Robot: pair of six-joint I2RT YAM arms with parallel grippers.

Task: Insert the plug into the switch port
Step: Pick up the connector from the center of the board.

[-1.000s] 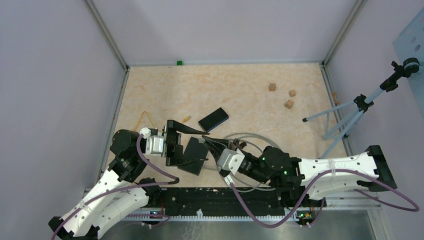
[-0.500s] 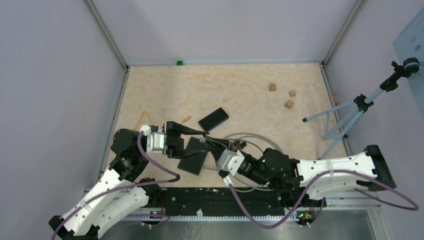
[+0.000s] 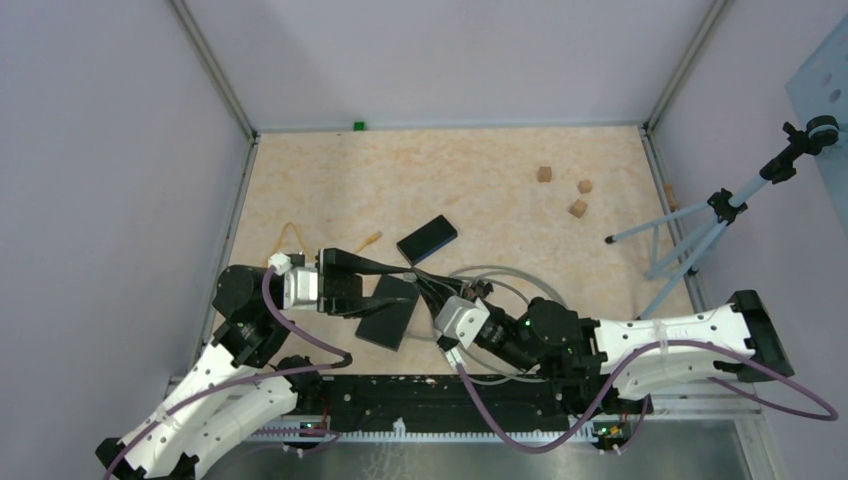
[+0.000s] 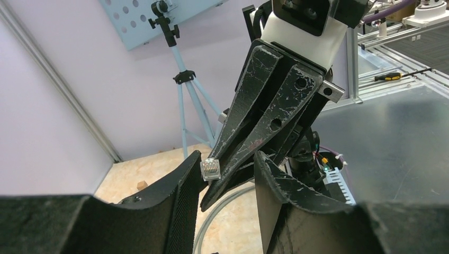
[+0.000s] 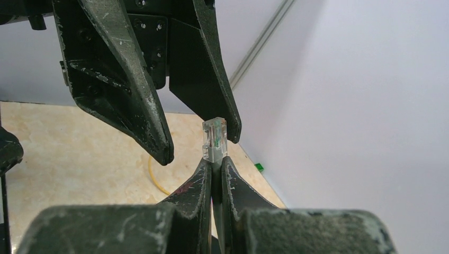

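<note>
The right gripper (image 5: 216, 161) is pinched tight on the base of a clear RJ45 plug (image 5: 214, 138), right where the cable enters it. The plug stands straight out beyond the fingertips, its contact end free. The grey cable (image 3: 500, 272) loops away behind that gripper across the table (image 3: 480, 180).

The left gripper (image 4: 227, 159) faces it head-on with its jaws partly apart, and the plug sits in the gap between them. In the right wrist view the plug's tip is just beside one of the left fingers (image 5: 212, 90), and I cannot tell whether they touch. The other finger is well apart from the plug. So the left jaws bracket the plug but do not clamp it.

As for progress, the plug is picked up and held off the table, which looks like the early part of the job. This reads as a handover or a regrasp between the two grippers, with the plug not yet passed across. Insertion has not begun. A larger black box (image 3: 388, 312) lies just below the meeting jaws and a smaller black box (image 3: 427, 238) lies beyond them. Either could be the switch, and no port shows in any view. What remains is securing a grip, lining the plug up with the port and pushing it in
</note>
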